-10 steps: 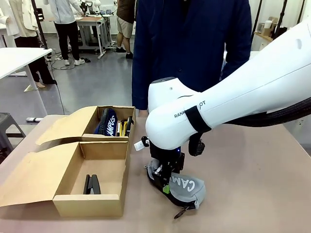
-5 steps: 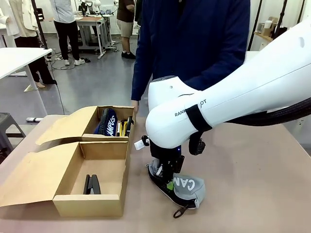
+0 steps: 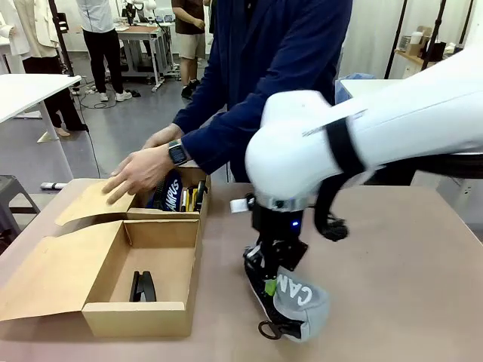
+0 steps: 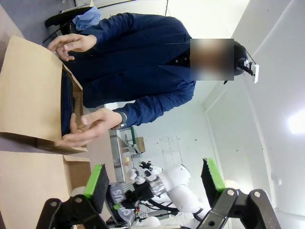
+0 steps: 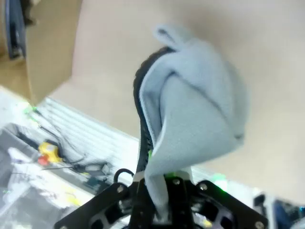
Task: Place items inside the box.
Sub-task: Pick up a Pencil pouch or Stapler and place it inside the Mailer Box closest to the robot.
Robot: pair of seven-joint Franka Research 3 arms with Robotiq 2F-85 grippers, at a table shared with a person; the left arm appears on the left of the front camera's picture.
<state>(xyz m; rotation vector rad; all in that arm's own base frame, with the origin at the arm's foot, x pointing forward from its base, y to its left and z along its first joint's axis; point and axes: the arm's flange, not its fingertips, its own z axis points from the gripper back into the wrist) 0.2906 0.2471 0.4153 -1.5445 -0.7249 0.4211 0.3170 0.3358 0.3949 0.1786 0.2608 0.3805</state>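
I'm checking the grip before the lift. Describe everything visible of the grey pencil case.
The grey pencil case is soft fabric with white lettering, "CAM" showing, and a black zip edge ending in a dark pull loop. Crumpled and folded, it hangs from the right gripper, shut on its upper end, over the brown table, right of the open cardboard box. Whether its low end touches the table is unclear.

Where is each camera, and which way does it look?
Front view: robot's side, facing across the table at the person; right arm and right end effector show.
Left wrist view: on that wrist, facing the person and box; open left end effector shows.
Right wrist view: on that wrist, facing the table; its end effector shows.
Front and right wrist share the gripped grey pencil case.
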